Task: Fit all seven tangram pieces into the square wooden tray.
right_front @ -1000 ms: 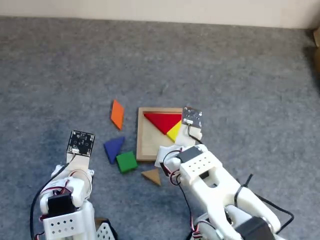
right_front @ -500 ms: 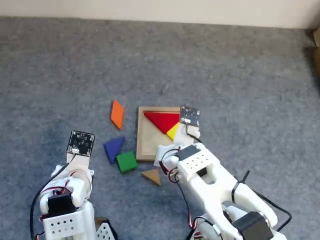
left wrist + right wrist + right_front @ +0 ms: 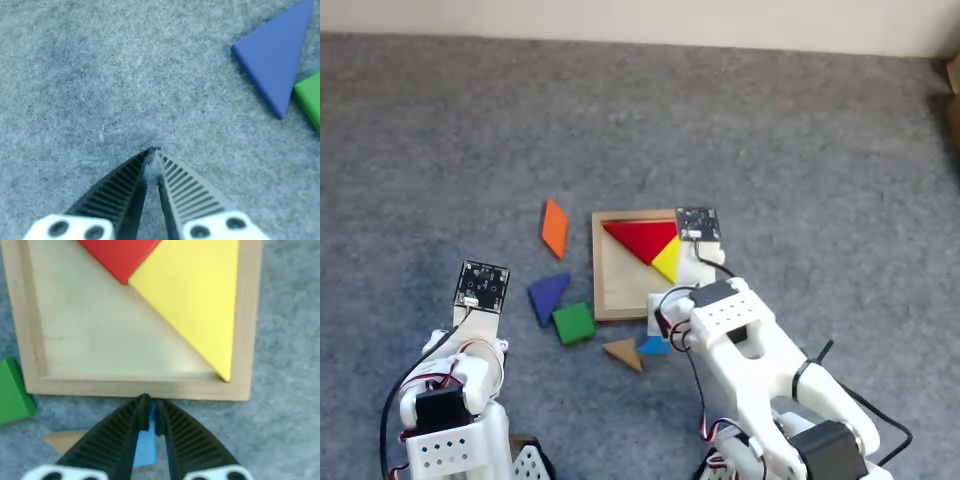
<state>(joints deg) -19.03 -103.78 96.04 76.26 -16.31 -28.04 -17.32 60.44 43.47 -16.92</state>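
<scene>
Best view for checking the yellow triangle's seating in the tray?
Right wrist view: the yellow triangle sits large and unobstructed in the tray, edge against the red triangle. High view shows it small, partly hidden by the right arm.

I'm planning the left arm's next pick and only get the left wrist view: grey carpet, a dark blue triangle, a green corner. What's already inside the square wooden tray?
Observer: Two pieces. A red triangle lies along the far side of the square wooden tray, and a yellow triangle sits against it on the right arm's side. The rest of the tray floor is bare.
Operator: And where is the right arm, so I don't cross it?
Observer: The right gripper is at the tray's near rim, above a small light blue piece that lies on the carpet next to a tan wooden triangle.
</scene>
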